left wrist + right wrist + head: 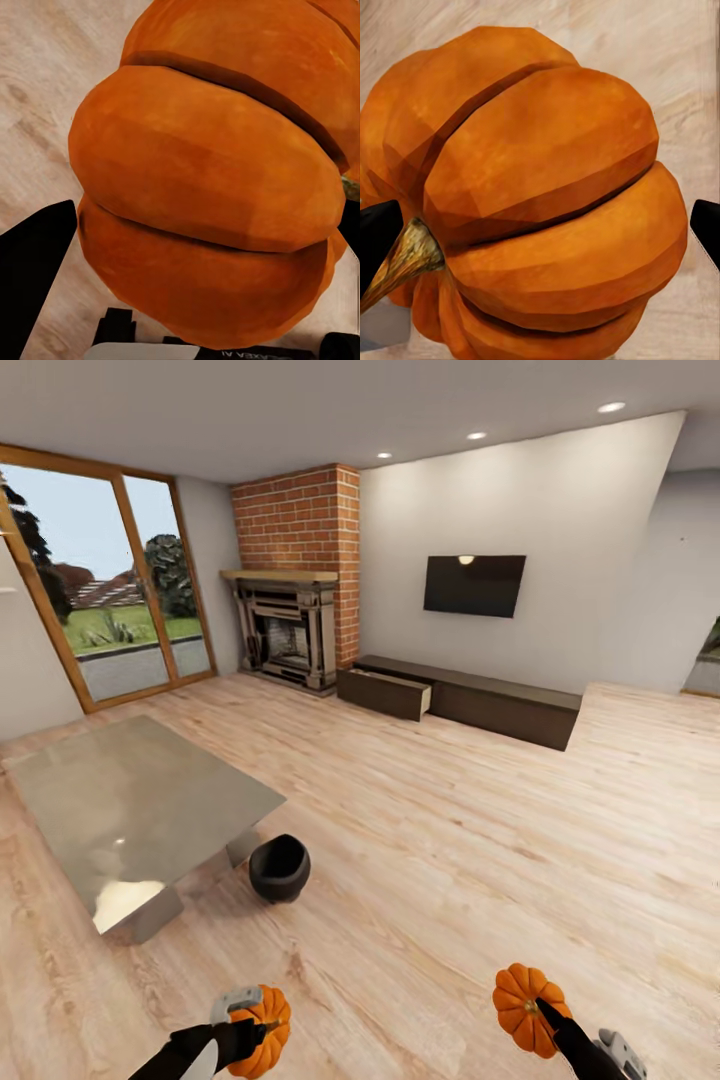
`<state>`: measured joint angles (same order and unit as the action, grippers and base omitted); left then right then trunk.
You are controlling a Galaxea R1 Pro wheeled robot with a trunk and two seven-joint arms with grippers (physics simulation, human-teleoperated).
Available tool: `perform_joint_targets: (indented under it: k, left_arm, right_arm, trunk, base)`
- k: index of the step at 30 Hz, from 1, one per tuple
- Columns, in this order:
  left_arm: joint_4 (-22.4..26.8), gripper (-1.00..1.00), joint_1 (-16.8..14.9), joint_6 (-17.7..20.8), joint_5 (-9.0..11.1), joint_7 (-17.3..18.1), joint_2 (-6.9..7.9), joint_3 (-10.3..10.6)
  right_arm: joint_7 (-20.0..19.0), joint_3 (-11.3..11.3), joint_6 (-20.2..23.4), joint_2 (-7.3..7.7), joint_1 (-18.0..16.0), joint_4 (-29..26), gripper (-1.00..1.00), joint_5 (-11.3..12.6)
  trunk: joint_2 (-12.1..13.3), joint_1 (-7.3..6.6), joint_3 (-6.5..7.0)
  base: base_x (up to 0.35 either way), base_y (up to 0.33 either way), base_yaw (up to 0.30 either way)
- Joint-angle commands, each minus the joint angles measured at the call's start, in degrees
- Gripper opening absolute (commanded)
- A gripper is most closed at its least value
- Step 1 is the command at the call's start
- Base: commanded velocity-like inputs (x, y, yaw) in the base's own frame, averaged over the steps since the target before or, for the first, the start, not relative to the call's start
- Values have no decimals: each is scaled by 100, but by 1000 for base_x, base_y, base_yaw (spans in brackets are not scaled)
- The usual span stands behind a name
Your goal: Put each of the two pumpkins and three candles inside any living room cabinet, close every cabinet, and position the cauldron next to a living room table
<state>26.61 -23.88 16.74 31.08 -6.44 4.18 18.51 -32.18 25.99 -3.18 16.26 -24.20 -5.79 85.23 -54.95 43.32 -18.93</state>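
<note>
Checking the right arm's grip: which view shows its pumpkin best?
The right wrist view: the pumpkin sits between the black fingers, ribs and stem clear. The head view shows it small at the frame's lower edge.

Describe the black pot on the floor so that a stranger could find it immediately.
Start at the low table with the pale slab top, left of the room. The cauldron stands on the wooden floor beside its near right corner. It is the only black, round-bellied, open pot there.
</note>
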Motion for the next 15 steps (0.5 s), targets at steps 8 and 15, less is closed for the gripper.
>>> perform_joint_targets:
  k: [8, 15]
  left_arm:
    - [19, -100, -2, 22, 47, -74, 6, 73]
    - [19, -100, -2, 15, 47, -71, 6, 74]
  right_arm:
    - [-15, 13, -25, 0, -11, -1, -100, 47]
    - [-8, -3, -25, 0, -10, 3, -100, 71]
  trunk:
    - [-5, 4, -2]
    - [-5, 4, -2]
  base:
    - [288, -192, -115]
    - [290, -134, -8]
